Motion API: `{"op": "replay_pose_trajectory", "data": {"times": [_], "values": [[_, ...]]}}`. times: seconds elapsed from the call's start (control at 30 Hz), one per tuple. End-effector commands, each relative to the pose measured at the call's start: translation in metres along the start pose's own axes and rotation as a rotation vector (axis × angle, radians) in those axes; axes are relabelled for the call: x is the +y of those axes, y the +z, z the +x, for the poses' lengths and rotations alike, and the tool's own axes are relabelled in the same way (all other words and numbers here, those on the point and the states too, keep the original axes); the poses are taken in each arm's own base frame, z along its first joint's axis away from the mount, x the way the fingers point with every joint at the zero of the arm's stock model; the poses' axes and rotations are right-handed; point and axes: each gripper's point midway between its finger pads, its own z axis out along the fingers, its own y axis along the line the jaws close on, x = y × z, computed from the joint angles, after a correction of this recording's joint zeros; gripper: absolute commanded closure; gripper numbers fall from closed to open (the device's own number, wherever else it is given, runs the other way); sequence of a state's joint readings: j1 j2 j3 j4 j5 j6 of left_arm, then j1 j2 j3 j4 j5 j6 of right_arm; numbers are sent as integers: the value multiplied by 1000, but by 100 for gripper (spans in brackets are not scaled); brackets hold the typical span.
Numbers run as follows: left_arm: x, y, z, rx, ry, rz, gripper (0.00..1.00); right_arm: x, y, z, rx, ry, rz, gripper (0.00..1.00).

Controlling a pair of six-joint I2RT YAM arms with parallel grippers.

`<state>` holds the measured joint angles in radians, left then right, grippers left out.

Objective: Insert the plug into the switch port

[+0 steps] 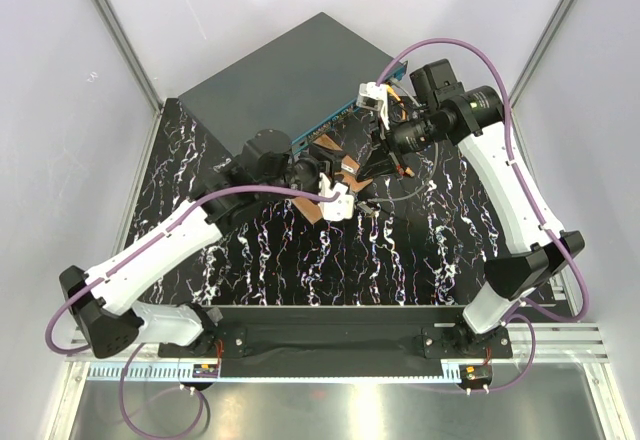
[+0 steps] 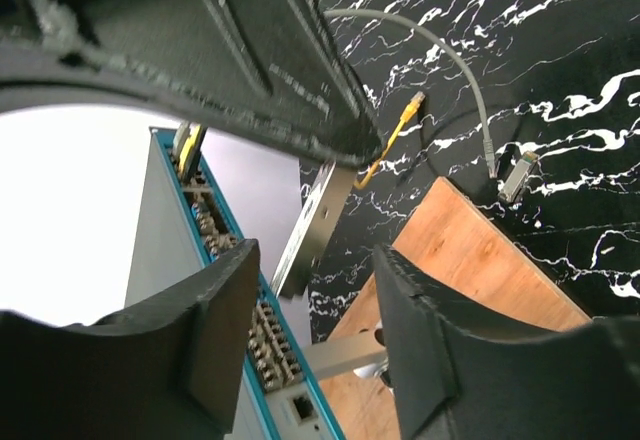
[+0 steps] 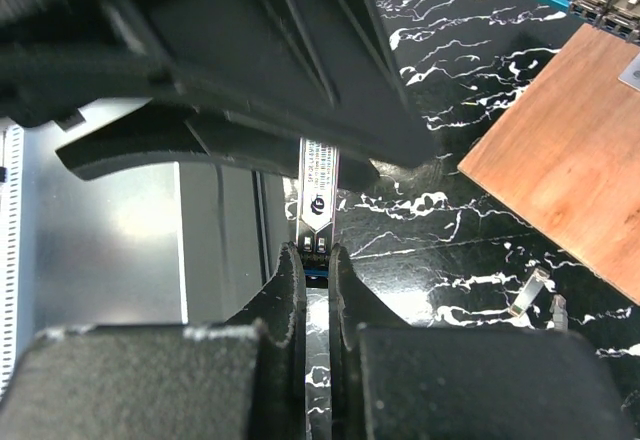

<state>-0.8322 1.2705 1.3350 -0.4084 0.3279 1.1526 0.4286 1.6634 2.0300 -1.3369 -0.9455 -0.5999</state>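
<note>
The right gripper (image 3: 318,260) is pinched tight on the plug (image 3: 320,175), a thin silver labelled strip sticking out between its fingers (image 3: 288,295). The plug's free end sits between the left gripper's jaws, clear of the teal front face (image 1: 325,128) of the switch (image 1: 270,80). The left gripper (image 2: 315,260) hovers near, jaws about half apart and holding nothing. The switch ports (image 2: 265,330) line that teal face at the far side of the black marbled table (image 1: 400,260), with a copper-brown plate (image 2: 470,260) on its near side

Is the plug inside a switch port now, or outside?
Outside. The right tool grips the plug, whose metal body shows whole, clear of the switch's teal front.
</note>
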Motion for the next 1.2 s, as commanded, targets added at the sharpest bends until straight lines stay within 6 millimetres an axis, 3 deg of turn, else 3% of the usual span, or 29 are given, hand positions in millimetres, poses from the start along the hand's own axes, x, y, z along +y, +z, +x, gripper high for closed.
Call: {"op": "replay_pose_trajectory", "data": {"times": [0.0, 0.2, 0.23, 0.33, 0.37, 0.67, 0.77, 0.8, 0.9, 1.03, 1.17], "values": [[26, 0, -25, -79, 56, -59, 49, 38, -6, 21, 71, 164, -109, 100], [23, 4, -28, -87, 47, -46, 78, 43, -7, 15, 49, 160, -132, 100], [23, 4, -29, -88, 42, -48, 86, 43, -7, 15, 49, 160, -131, 93], [22, 4, -26, -78, 9, -51, 96, 41, -7, 14, 42, 173, -117, 76], [21, 4, -26, -73, -8, -48, 100, 41, -7, 13, 42, 193, -110, 75], [25, -1, -23, -51, -52, -75, 100, 40, -7, 3, 0, 209, -109, 75], [25, -1, -22, -50, -56, -79, 100, 40, -8, 1, -7, 204, -112, 67], [25, -1, -22, -49, -57, -81, 100, 40, -8, 1, -10, 203, -109, 60], [26, -1, -24, -58, -59, -84, 100, 41, -8, 0, -11, 201, -113, 55], [24, -3, -24, -62, -51, -82, 100, 40, -10, -1, -21, 205, -112, 76], [22, -3, -24, -59, -49, -76, 100, 35, -13, -4, -38, 221, -107, 79]]}}
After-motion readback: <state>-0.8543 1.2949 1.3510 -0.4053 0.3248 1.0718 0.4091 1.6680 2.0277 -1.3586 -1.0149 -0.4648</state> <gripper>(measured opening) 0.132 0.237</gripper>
